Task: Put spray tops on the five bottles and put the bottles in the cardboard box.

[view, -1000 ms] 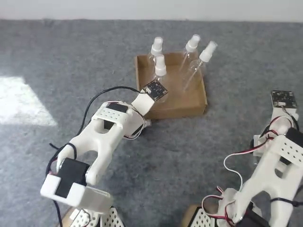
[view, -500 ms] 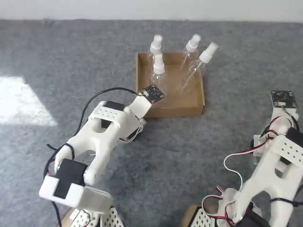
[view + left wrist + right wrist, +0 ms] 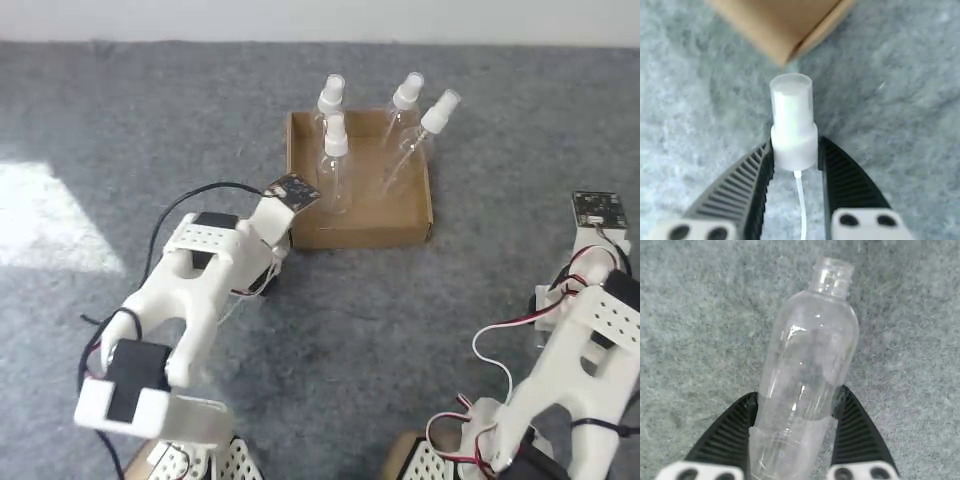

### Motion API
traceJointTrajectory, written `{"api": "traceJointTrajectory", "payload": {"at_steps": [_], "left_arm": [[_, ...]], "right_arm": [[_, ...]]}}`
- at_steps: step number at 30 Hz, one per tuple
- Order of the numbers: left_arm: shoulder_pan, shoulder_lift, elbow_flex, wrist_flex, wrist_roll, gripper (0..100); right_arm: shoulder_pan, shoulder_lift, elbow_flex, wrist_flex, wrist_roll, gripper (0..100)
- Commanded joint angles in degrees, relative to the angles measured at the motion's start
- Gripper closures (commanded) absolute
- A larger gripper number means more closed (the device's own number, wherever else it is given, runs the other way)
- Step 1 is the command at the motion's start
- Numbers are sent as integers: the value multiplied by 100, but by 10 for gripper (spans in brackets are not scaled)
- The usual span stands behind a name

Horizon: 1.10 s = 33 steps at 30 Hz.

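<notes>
My left gripper [image 3: 794, 150] is shut on a white spray top [image 3: 792, 117], whose thin dip tube [image 3: 801, 200] hangs between the fingers. It hovers over grey carpet just off a corner of the cardboard box [image 3: 785, 25]. A clear bottle [image 3: 807, 365] with an open, uncapped neck [image 3: 833, 273] lies in my right gripper [image 3: 796, 397], which is shut on its body. In the high view the cardboard box [image 3: 360, 235] holds several upright bottles [image 3: 335, 170] with spray tops. The left arm [image 3: 215, 270] stands at the box's front left corner, the right arm [image 3: 590, 330] at the far right.
Grey carpet [image 3: 400, 330] covers the table between the two arms and in front of the box. A bright patch of light [image 3: 45, 215] lies at the far left. The bottles in the box stand apart from one another toward its back.
The left arm has drawn back from over the box's front left corner, leftward and toward the near side. The right arm has kept still.
</notes>
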<state>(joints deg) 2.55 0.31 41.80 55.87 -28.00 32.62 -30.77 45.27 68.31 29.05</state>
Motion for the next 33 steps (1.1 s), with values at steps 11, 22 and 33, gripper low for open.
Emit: {"api": "traceJointTrajectory", "payload": {"at_steps": [11,22,33], "left_arm": [[-862,-1908,585,369,1415,885],[-914,-211,-804,352,2470,884],[-923,44,-1209,484,2470,777]], "right_arm": [[13,13,-44,-462,62,993],[-66,57,431,-1974,1090,993],[-4,57,809,-1965,2215,992]]}}
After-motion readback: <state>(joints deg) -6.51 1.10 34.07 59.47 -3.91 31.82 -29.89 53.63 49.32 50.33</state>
